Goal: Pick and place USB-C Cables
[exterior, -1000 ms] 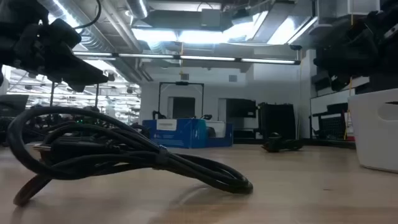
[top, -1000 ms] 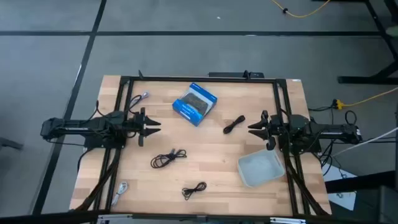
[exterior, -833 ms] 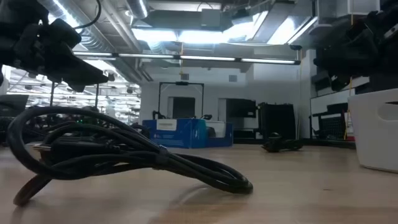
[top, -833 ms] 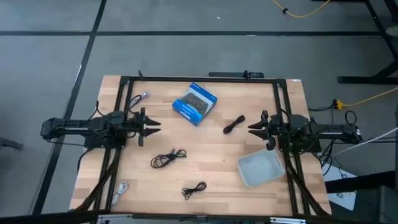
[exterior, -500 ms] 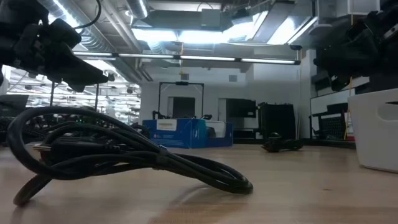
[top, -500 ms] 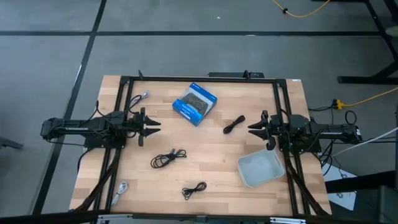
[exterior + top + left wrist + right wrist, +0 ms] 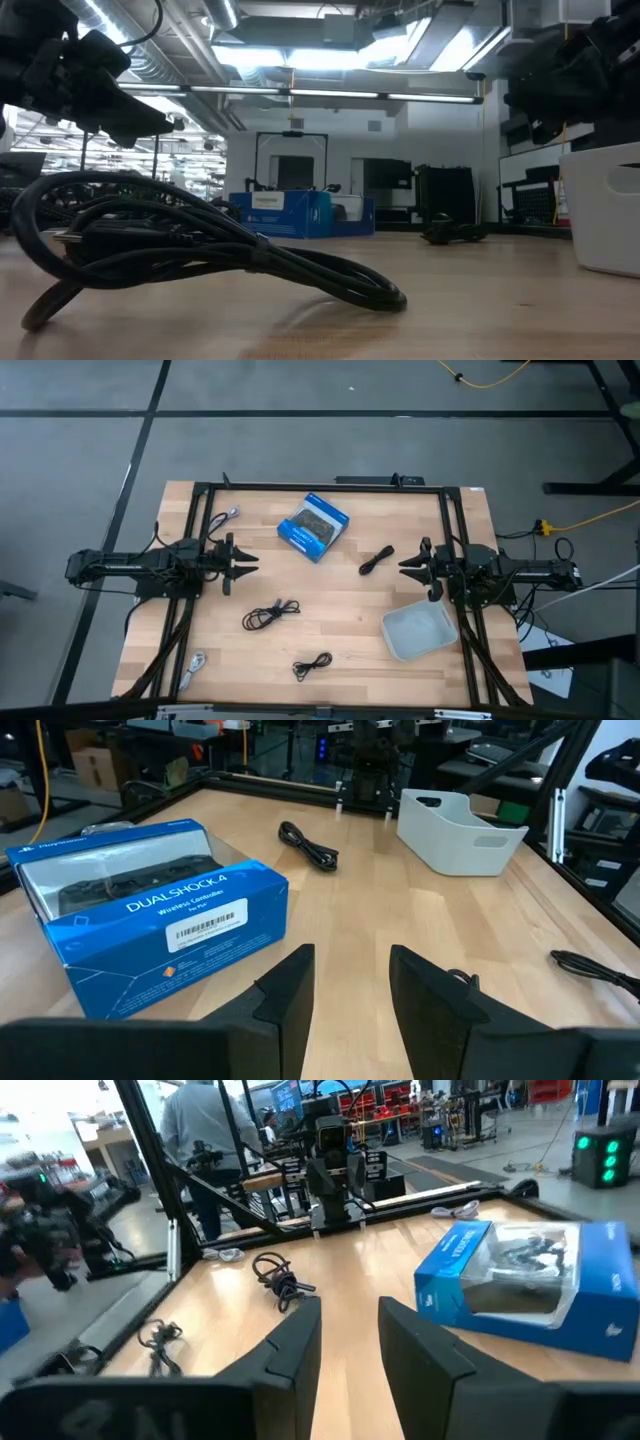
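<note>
Five cables lie flat on the wooden table. In the high view, black cables rest right of centre (image 7: 375, 560), at centre (image 7: 270, 614) and near the front edge (image 7: 312, 664). Pale cables lie at the far left (image 7: 225, 518) and near left (image 7: 195, 662). The front black coil (image 7: 180, 245) fills the low view. My left gripper (image 7: 245, 563) (image 7: 350, 980) hovers open at the table's left side. My right gripper (image 7: 405, 565) (image 7: 350, 1330) hovers open at the right side, just right of the black cable (image 7: 308, 845). Neither touches anything.
A blue-and-black box (image 7: 313, 526) (image 7: 150, 930) (image 7: 520, 1285) sits at the far middle of the table. A white bin (image 7: 418, 631) (image 7: 460, 825) stands near the right front corner. A black frame (image 7: 320, 487) borders the table. A person (image 7: 200, 1130) stands beyond the table in the right wrist view.
</note>
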